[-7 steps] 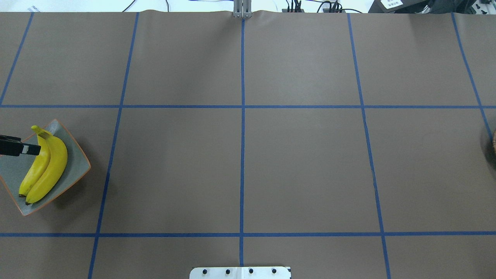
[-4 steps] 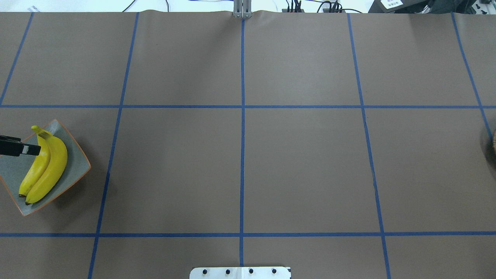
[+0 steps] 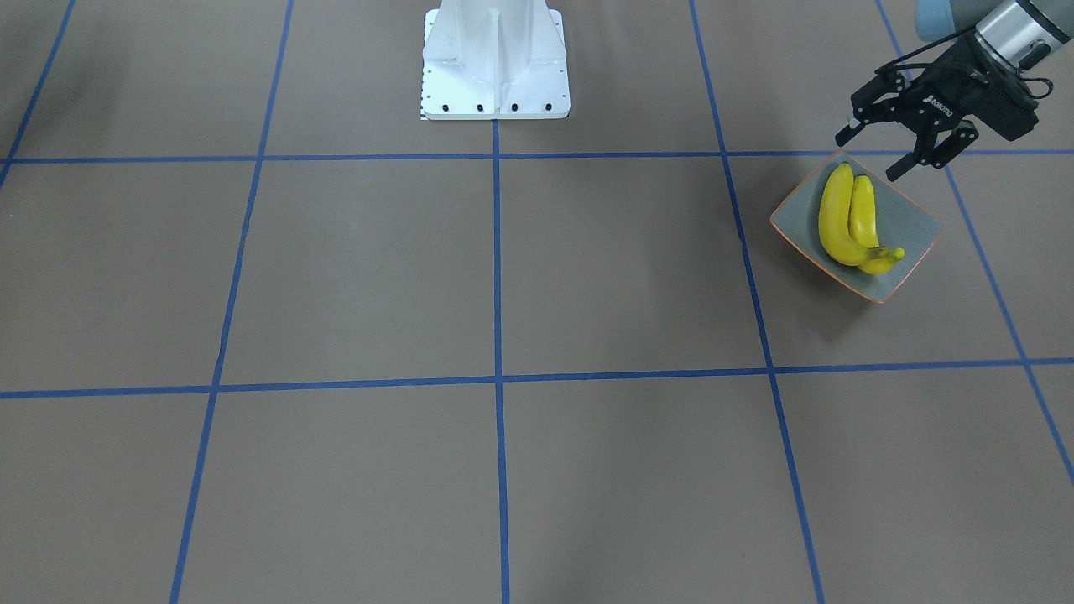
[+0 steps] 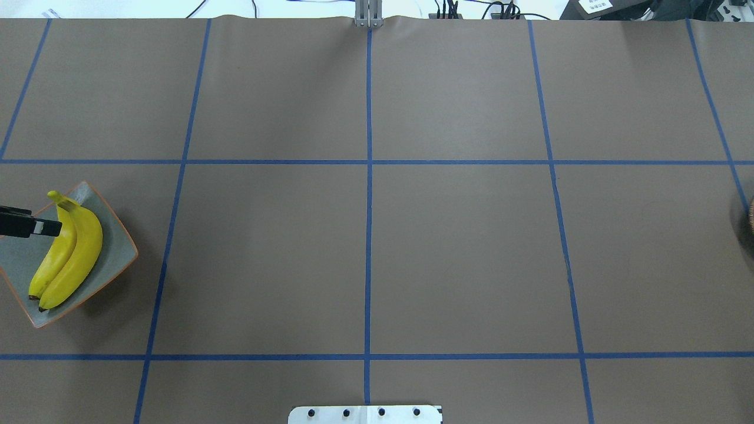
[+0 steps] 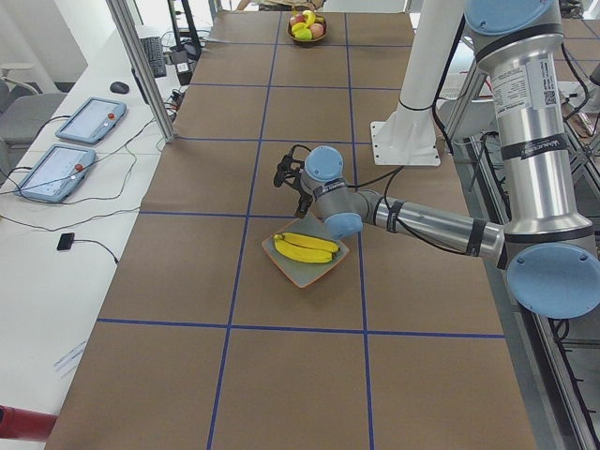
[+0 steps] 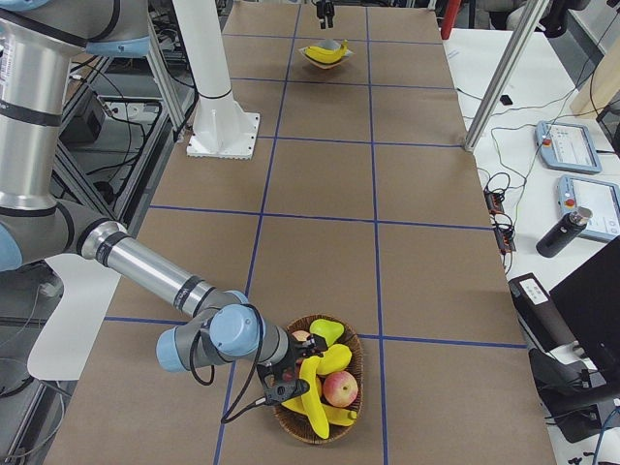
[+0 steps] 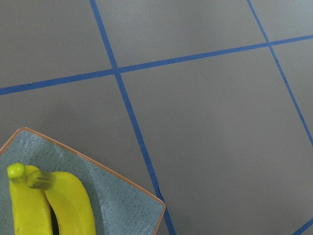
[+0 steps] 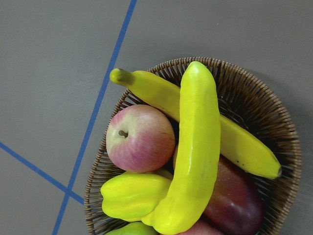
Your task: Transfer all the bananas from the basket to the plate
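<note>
Bananas, two of them, lay side by side on the square grey-green plate well in from the table's edges on the robot's left side, nested along their curves so that both fitted inside the upturned rim. Left gripper hung just over the plate's corner nearest the robot's base, its fingers spread wide and holding nothing, as suits an arm with no load at the drop-off spot. Two more bananas lay in the wicker basket on the opposite side of the table. One was draped across the other and over an apple and other fruit, so the top one looked the easier to lift first. Right gripper hovered low at the basket's rim on the robot's side; its fingers were spread wide. By that count the job seemed half done.
</note>
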